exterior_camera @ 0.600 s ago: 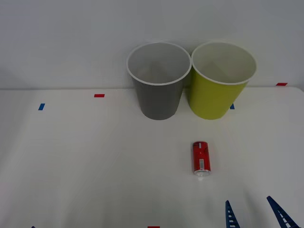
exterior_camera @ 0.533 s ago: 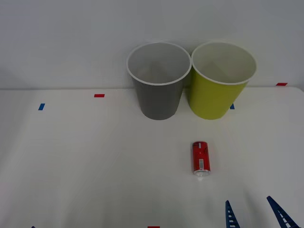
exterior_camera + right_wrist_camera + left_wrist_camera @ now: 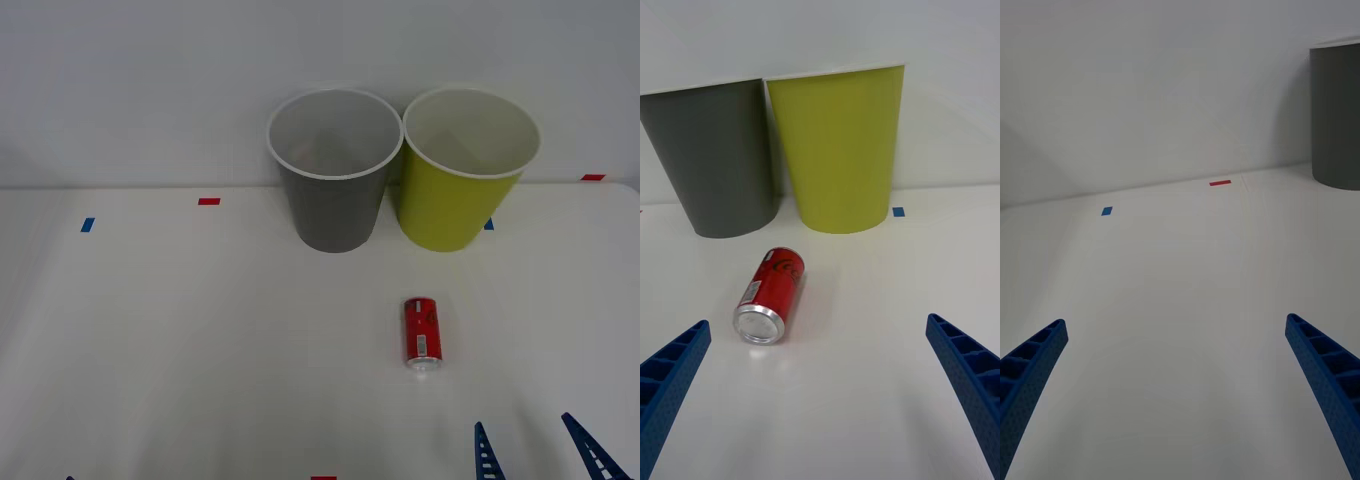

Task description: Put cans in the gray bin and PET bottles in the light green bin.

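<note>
From the front view, the red can (image 3: 421,334) is seen lying on its side on the white table (image 3: 200,340), well apart from the bins and nearer the robot than they are. Its long axis is run toward and away from the bins, with one silver end turned to the robot. The gray bin (image 3: 334,170) and the light green bin (image 3: 467,170) are stood upright just beside each other against the wall, rims nearly touching; the can is placed in front of the gap between them, a shade toward the green one. Open tabletop is left all around the can. The right gripper (image 3: 540,448) is held low, nearer the robot than the can and to its right, fingers spread wide, nothing between them.

In the right wrist view, the can (image 3: 770,295) is shown with its silver end facing the camera and its body angled slightly toward the light green bin (image 3: 838,146). The gray bin (image 3: 715,157) is stood beside it. The blue fingers (image 3: 962,375) are parted, clear of the can.

In the left wrist view, the left gripper (image 3: 1176,390) is held spread over bare table, with the gray bin (image 3: 1336,116) at the edge.
</note>
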Tool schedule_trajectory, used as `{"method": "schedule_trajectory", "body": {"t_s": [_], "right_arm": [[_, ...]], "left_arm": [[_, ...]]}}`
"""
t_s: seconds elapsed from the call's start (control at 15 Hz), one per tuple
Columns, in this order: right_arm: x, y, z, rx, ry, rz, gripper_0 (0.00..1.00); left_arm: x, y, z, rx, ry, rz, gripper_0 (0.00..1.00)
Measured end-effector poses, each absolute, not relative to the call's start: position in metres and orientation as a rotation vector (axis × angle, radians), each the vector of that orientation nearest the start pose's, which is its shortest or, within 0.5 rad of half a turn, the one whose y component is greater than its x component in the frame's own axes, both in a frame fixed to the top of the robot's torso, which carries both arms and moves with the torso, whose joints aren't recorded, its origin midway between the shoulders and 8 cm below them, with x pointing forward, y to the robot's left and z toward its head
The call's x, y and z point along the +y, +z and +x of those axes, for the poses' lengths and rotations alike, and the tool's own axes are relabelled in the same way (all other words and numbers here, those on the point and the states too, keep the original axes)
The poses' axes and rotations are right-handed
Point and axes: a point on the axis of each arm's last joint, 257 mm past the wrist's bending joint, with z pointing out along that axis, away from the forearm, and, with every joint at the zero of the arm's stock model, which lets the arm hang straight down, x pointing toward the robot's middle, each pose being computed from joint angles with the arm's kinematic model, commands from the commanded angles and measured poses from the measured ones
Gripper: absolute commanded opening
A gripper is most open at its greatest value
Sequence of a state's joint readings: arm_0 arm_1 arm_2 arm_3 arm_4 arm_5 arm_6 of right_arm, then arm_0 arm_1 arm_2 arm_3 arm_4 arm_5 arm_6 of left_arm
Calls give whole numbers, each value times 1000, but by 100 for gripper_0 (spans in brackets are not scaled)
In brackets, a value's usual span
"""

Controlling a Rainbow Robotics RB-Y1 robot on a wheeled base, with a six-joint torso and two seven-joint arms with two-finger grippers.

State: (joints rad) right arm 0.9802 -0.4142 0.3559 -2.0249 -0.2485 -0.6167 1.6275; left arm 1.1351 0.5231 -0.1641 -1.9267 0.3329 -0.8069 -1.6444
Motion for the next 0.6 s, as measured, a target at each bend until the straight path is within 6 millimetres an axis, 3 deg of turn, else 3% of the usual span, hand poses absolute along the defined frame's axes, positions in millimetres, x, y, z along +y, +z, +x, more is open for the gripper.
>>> {"method": "schedule_trajectory", "body": {"t_s": [0.6], "right_arm": [[-225,-247,235,1550,139,-29,100]], "left_arm": [[335,-252,174,1589,104,77,100]]}}
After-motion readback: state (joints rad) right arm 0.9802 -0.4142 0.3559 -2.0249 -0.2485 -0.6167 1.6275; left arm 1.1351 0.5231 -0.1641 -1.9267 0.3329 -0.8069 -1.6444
